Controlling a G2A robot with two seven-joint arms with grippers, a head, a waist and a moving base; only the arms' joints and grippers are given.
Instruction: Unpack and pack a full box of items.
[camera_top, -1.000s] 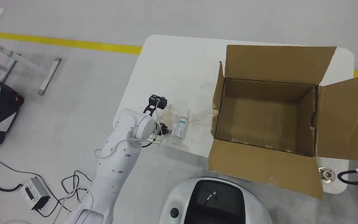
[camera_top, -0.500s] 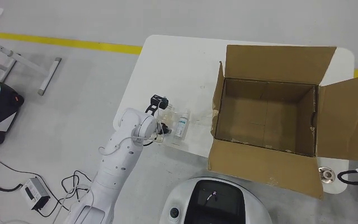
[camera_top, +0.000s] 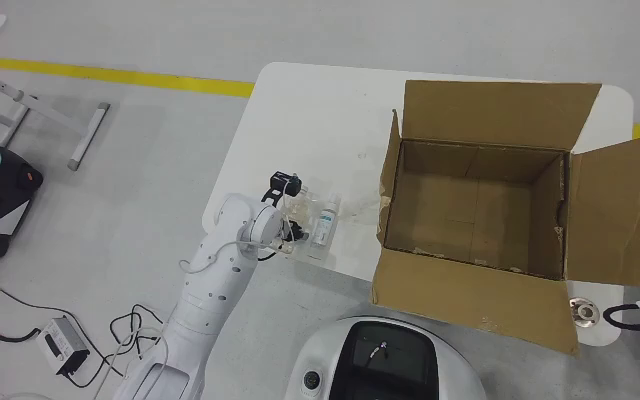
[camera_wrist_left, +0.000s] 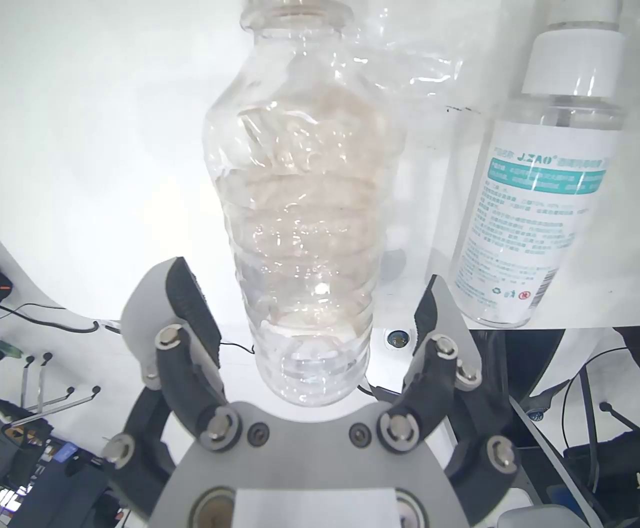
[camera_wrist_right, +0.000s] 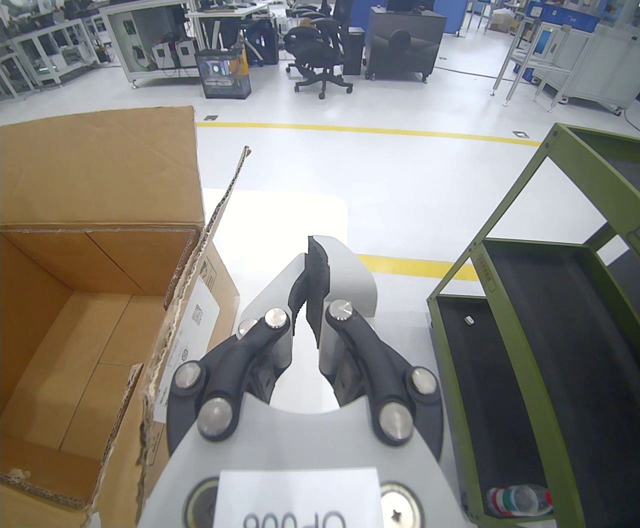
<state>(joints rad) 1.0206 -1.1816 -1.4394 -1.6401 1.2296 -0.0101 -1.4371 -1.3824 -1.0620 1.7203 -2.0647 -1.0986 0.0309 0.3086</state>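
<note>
The left gripper (camera_wrist_left: 307, 295) is spread wide. Its pads (camera_wrist_left: 187, 295) are set on either side of the base of a clear bottle (camera_wrist_left: 300, 210), and no contact is seen. The bottle is laid on its side on the white table (camera_top: 320, 110), close to the edge nearest the robot, with its neck pointed away from the wrist. Just beside it, at 3 o'clock in the top view, a labelled bottle (camera_wrist_left: 530, 200) with a white cap is laid parallel.

The step in hand is judged to be grasping the clear bottle for packing. Its thin plastic is likely to buckle, so the jaws would best be advanced further along the ribbed body and then closed gently. The finger on the neighbour's side should be kept from nudging the labelled bottle.

Farther off, at 3 o'clock from both bottles, the open cardboard box (camera_top: 460, 290) is stood. By its outer wall the right gripper (camera_wrist_right: 312, 280) is held closed on nothing.
</note>
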